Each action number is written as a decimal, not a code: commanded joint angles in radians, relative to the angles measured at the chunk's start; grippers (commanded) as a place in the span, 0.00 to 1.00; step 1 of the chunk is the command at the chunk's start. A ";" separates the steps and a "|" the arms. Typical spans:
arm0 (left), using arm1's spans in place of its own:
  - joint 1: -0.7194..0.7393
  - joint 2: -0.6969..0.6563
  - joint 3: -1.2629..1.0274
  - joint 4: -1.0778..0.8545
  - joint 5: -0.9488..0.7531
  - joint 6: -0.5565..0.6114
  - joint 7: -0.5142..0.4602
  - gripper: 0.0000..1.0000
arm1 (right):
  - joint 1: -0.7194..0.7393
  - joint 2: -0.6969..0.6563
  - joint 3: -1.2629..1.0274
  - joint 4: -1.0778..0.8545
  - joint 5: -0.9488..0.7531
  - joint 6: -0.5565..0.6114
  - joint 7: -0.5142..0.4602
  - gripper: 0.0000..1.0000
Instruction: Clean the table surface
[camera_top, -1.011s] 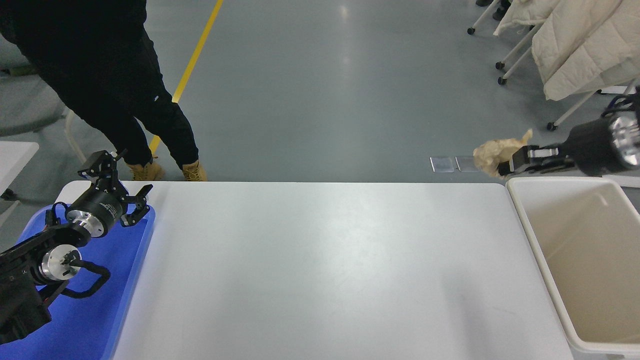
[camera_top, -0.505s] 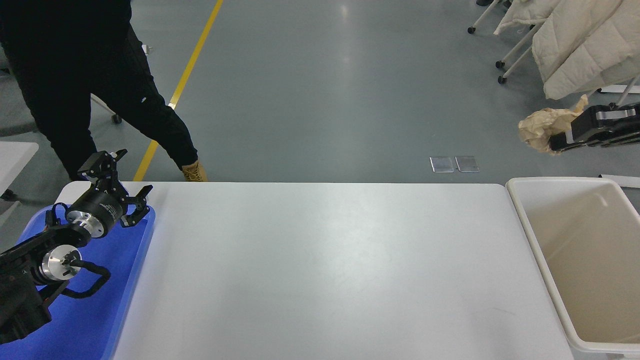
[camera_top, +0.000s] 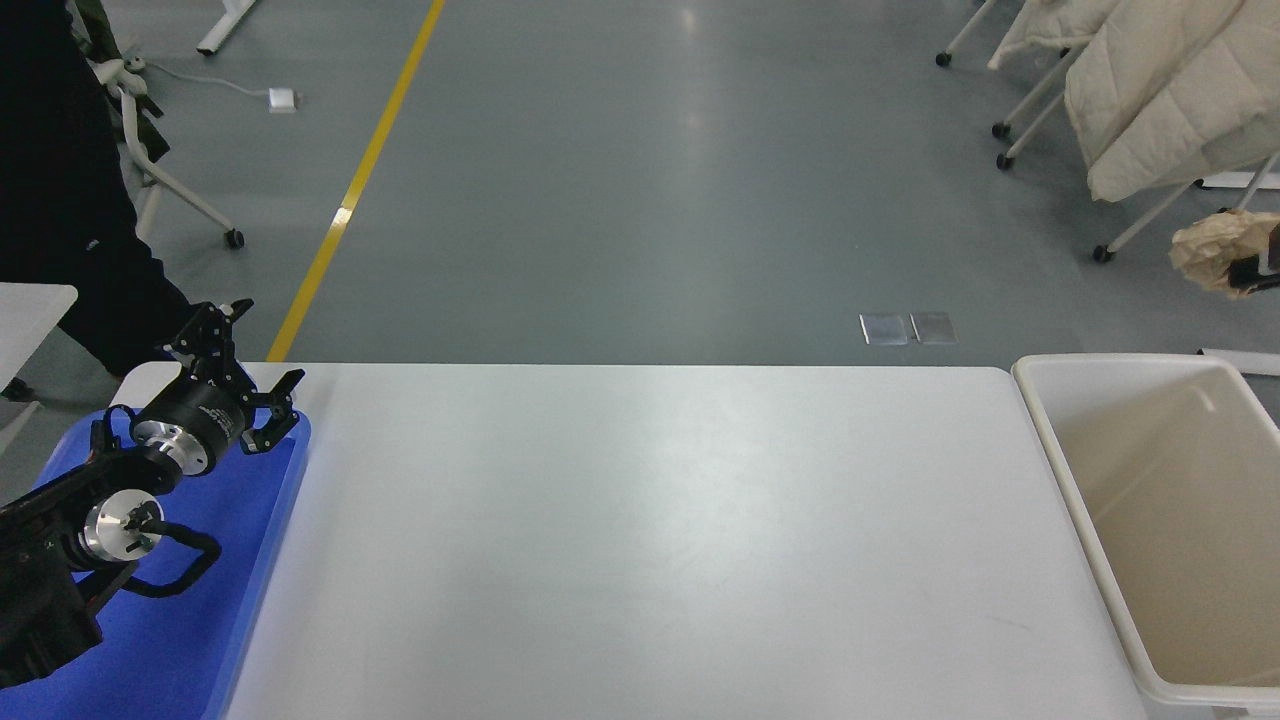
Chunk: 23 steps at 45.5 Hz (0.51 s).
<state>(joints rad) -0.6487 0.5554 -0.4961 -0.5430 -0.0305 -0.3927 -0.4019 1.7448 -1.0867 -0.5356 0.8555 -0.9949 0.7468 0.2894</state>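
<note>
The white table surface (camera_top: 650, 540) lies bare across the middle of the head view. My right gripper (camera_top: 1258, 272) shows only as a black tip at the right edge. It is shut on a crumpled ball of brown paper (camera_top: 1215, 250) and holds it in the air, above and beyond the far end of the cream bin (camera_top: 1060, 440). My left gripper (camera_top: 250, 385) is parked open over the far end of the blue tray (camera_top: 200, 620) at the lower left.
The cream bin stands against the table's right end. A person in dark clothes (camera_top: 60, 200) stands at the far left beside a wheeled chair (camera_top: 180, 190). Cream coats hang on a wheeled rack (camera_top: 1160, 90) at the top right.
My right gripper has carried the crumpled paper up and to the right, from the table's far right corner to the picture's right edge. The person has stepped away to the left. The left arm has not moved.
</note>
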 joint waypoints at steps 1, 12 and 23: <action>0.000 0.000 0.001 0.000 0.000 0.000 0.000 1.00 | -0.286 0.062 0.045 -0.191 0.059 -0.220 -0.001 0.00; 0.000 0.000 0.001 0.000 0.001 0.000 0.000 1.00 | -0.634 0.266 0.072 -0.475 0.235 -0.466 -0.001 0.00; 0.000 0.000 0.001 0.000 0.000 0.000 0.000 1.00 | -0.921 0.622 0.072 -0.950 0.467 -0.518 -0.001 0.00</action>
<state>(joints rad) -0.6487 0.5553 -0.4957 -0.5428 -0.0304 -0.3927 -0.4019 1.1037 -0.7499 -0.4712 0.2970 -0.7159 0.3233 0.2886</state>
